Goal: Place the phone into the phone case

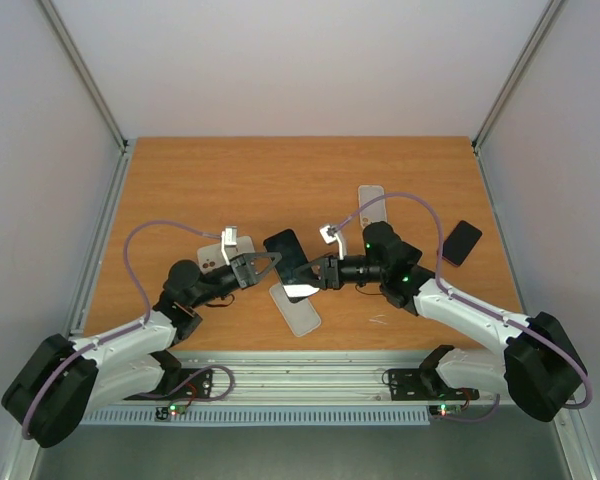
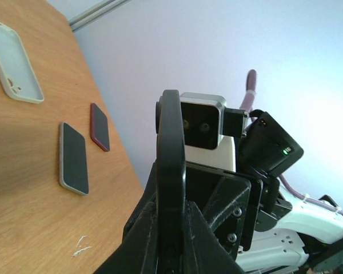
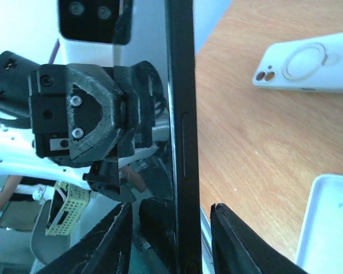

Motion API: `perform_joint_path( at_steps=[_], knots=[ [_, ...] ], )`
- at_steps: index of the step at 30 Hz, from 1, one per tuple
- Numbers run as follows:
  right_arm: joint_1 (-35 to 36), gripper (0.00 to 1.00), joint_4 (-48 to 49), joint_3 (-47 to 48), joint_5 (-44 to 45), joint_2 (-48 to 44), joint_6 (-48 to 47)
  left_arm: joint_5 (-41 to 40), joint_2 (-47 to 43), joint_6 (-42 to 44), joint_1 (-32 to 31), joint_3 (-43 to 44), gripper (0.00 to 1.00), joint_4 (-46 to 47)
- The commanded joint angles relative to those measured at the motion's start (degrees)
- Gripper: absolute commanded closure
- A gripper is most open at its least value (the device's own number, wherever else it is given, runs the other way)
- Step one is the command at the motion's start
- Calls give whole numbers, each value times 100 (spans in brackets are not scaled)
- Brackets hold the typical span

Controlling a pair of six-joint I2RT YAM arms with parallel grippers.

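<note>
My left gripper [image 1: 273, 263] is shut on a black phone [image 1: 283, 246] and holds it on edge above the table's middle. In the left wrist view the jaws [image 2: 171, 228] clamp the phone's thin black edge [image 2: 170, 142]. My right gripper [image 1: 312, 275] faces it from the right and is open. Its fingers [image 3: 119, 240] straddle the phone's other end [image 3: 182, 114], with a gap on the right side. A clear empty phone case [image 1: 298, 312] lies flat on the table just below both grippers, and also shows in the right wrist view [image 3: 331, 222].
A white phone case with a camera cutout [image 1: 215, 255] lies left of the grippers and shows in the right wrist view [image 3: 306, 68]. A grey phone [image 1: 372, 205] lies at the back right, with a dark red one [image 1: 462, 242] farther right. Side walls enclose the wooden table [image 1: 180, 180].
</note>
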Motion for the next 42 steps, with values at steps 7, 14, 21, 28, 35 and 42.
perform_joint_path(
  at_steps=[7,14,21,28,35,42],
  knots=[
    [-141,91,1016,-105,-808,-109,473,257,302,-192,22,-33,99,1501],
    [-279,99,1025,-172,-921,-123,503,206,595,-165,37,-77,73,1382],
    [-399,99,254,-94,-805,-186,88,26,421,44,65,-92,45,342],
    [-402,99,-1146,191,-389,-103,-653,-764,-543,662,65,125,24,-2743],
    [-402,99,-2046,458,-229,296,-1215,-1341,-1060,910,64,294,10,-4667],
    [-325,99,-2222,532,-68,822,-1368,-1347,-862,762,62,240,9,-4883]
  ],
)
